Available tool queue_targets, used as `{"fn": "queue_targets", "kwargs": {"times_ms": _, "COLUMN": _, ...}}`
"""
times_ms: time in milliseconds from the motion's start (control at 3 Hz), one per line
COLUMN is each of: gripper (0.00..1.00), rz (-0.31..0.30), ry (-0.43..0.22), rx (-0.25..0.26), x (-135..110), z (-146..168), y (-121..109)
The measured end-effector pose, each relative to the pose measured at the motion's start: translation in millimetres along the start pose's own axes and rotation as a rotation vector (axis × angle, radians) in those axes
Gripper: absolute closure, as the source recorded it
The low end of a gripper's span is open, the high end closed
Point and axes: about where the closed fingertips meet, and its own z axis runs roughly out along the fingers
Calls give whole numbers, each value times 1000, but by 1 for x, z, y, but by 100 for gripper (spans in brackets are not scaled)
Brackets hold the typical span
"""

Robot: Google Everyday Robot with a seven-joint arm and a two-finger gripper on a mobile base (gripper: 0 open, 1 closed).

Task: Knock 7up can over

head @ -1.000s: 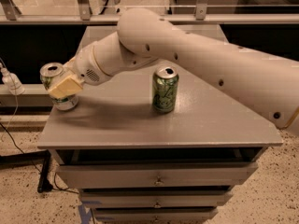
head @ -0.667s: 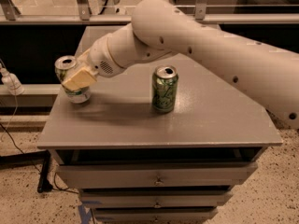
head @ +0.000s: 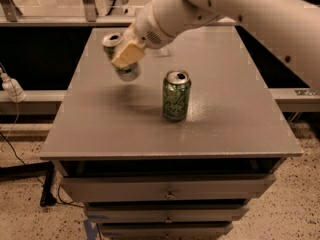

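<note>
The 7up can (head: 116, 44), pale silver with an open silver top, is tilted and seems lifted off the grey tabletop (head: 225, 114), over its back left part. My gripper (head: 123, 59) is shut on the can, and a tan finger pad (head: 129, 54) covers its middle. The white arm (head: 210, 4) reaches in from the upper right. A faint shadow lies on the table below the can.
An all-green can with cursive script (head: 176, 95) stands upright at the table's middle, to the right of and nearer than my gripper. Drawers (head: 167, 189) sit under the table. A white plug and cable (head: 11, 86) hang at the left. A metal rail runs behind.
My gripper has moved to the right and away from the table's left edge, carrying the 7up can with it. The can now tilts more. The green can has not moved.
</note>
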Motion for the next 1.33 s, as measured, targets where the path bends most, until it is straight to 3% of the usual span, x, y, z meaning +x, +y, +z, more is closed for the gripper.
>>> {"fn": "queue_targets", "kwargs": {"times_ms": 333, "gripper": 100, "rz": -108, "ry": 172, "rx": 73, "x": 19, "z": -33, "y": -57}}
{"fn": "queue_targets", "kwargs": {"times_ms": 667, "gripper": 100, "rz": -233, "ry": 331, "rx": 86, "x": 28, "z": -31, "y": -78}}
{"fn": "queue_targets", "kwargs": {"times_ms": 1000, "gripper": 100, "rz": -384, "ry": 501, "rx": 57, "x": 45, "z": -23, "y": -79}}
{"fn": "queue_targets", "kwargs": {"times_ms": 1333, "gripper": 100, "rz": -479, "ry": 643, "rx": 13, "x": 74, "z": -17, "y": -76}}
